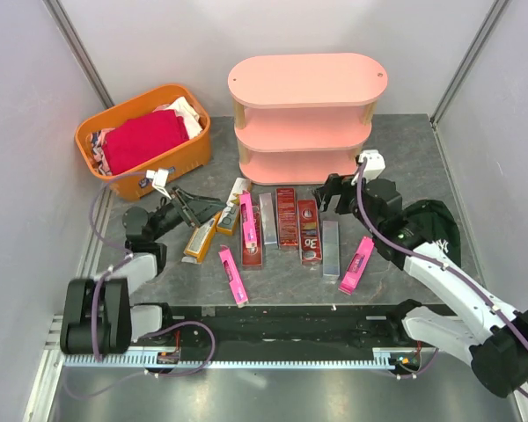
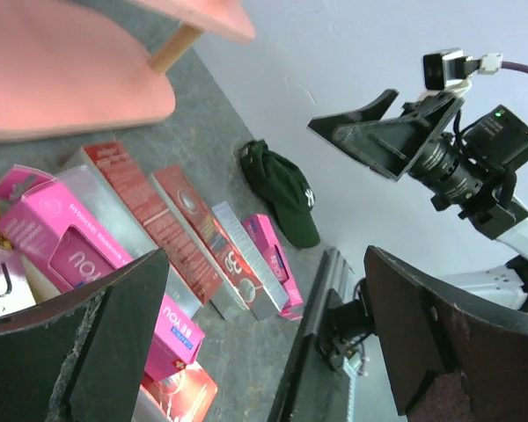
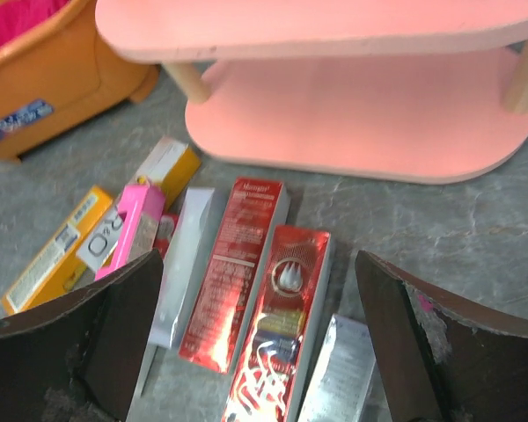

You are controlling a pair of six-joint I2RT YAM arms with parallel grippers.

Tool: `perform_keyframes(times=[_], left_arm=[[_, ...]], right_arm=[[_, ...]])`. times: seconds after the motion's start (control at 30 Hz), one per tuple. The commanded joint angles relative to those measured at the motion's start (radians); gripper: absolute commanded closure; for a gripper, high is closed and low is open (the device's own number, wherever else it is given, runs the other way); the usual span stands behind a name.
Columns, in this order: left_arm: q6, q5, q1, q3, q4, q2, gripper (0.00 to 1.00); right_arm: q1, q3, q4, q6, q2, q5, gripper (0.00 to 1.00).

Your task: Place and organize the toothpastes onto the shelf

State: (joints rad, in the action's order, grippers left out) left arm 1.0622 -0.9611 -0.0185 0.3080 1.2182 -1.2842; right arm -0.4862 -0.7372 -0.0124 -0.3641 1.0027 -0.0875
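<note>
- Left gripper hovers well above the toothpastes, jaws apart.
- Right gripper hangs above them too, jaws wide.
- Cartons lie flat on the table before the shelf.

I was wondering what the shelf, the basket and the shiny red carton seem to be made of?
The shelf looks like painted board, matte pink, on pale bare-wood posts. The basket looks like moulded plastic, smooth orange with a slight sheen. The red carton seems to be foil-coated cardboard: it throws mirror-like glints.
</note>
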Motion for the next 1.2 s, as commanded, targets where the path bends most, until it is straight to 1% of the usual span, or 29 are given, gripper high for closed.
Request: perform_keyframes(times=[0.0,0.03,0.07,0.1,0.13,0.2,0.23,0.27,0.33,0.43,0.53,0.57,0.63,0.7,0.73,0.77,0.83,0.87,0.9,0.97,1.07,1.1,1.13,1.17], left_arm=[[-0.348,0.189,0.006,0.083,-0.548,0.277,0.00],[-0.408,0.243,0.008,0.103,-0.672,0.325,0.00],[-0.501,0.301,0.032,0.144,-0.765,0.359,0.00],[-0.517,0.479,0.052,0.169,-0.960,0.397,0.00],[-0.513,0.574,0.054,0.198,-1.053,0.401,0.00],[-0.513,0.674,0.054,0.265,-1.193,0.388,0.00],[-0.508,0.688,0.052,0.282,-1.212,0.369,0.00],[-0.467,0.690,0.052,0.311,-1.261,0.353,0.00],[-0.458,0.665,0.051,0.330,-1.295,0.312,0.00],[-0.478,0.585,0.046,0.312,-1.238,0.260,0.00],[-0.507,0.588,0.045,0.327,-1.250,0.221,0.00],[-0.521,0.602,0.045,0.332,-1.258,0.204,0.00],[-0.527,0.680,0.048,0.348,-1.298,0.186,0.00],[-0.528,0.769,0.058,0.384,-1.376,0.155,0.00],[-0.544,0.792,0.064,0.408,-1.399,0.142,0.03],[-0.551,0.846,0.086,0.424,-1.448,0.114,0.04],[-0.576,0.887,0.112,0.466,-1.503,0.079,0.08],[-0.582,0.916,0.144,0.476,-1.538,0.063,0.08],[-0.588,0.926,0.161,0.483,-1.551,0.030,0.09],[-0.591,0.941,0.208,0.496,-1.569,0.002,0.13],[-0.576,0.956,0.262,0.484,-1.596,-0.030,0.16],[-0.568,0.979,0.268,0.476,-1.603,-0.033,0.17],[-0.559,0.983,0.273,0.462,-1.606,-0.040,0.21],[-0.555,0.998,0.281,0.454,-1.609,-0.038,0.22]], right_arm=[[-0.061,0.007,0.057,0.022,-0.001,-0.067,0.01],[-0.069,0.007,0.061,0.024,0.010,-0.073,0.01],[-0.084,0.009,0.068,0.027,0.017,-0.077,0.01],[-0.091,0.009,0.069,0.028,0.023,-0.075,0.01],[-0.097,0.007,0.069,0.028,0.040,-0.072,0.01],[-0.114,0.007,0.069,0.030,0.060,-0.061,0.01],[-0.120,0.002,0.069,0.030,0.079,-0.061,0.01],[-0.127,0.001,0.068,0.030,0.086,-0.060,0.01],[-0.132,-0.001,0.063,0.027,0.097,-0.060,0.01],[-0.134,0.005,0.049,0.025,0.090,-0.046,0.01],[-0.135,0.012,0.039,0.025,0.076,-0.043,0.01],[-0.134,0.013,0.038,0.025,0.076,-0.041,0.01],[-0.134,0.013,0.043,0.022,0.080,-0.041,0.01],[-0.134,0.012,0.043,0.017,0.092,-0.029,0.01],[-0.134,0.012,0.040,0.010,0.102,-0.024,0.01],[-0.135,0.007,0.042,0.010,0.109,-0.018,0.01],[-0.135,-0.011,0.045,0.004,0.137,0.014,0.01],[-0.134,-0.017,0.046,0.001,0.146,0.023,0.01],[-0.135,-0.030,0.046,-0.001,0.160,0.037,0.01],[-0.134,-0.039,0.046,-0.006,0.172,0.063,0.01],[-0.135,-0.054,0.055,-0.010,0.188,0.083,0.01],[-0.134,-0.060,0.060,-0.009,0.191,0.086,0.01],[-0.134,-0.062,0.063,-0.009,0.189,0.084,0.01],[-0.134,-0.064,0.068,-0.012,0.192,0.086,0.01]])
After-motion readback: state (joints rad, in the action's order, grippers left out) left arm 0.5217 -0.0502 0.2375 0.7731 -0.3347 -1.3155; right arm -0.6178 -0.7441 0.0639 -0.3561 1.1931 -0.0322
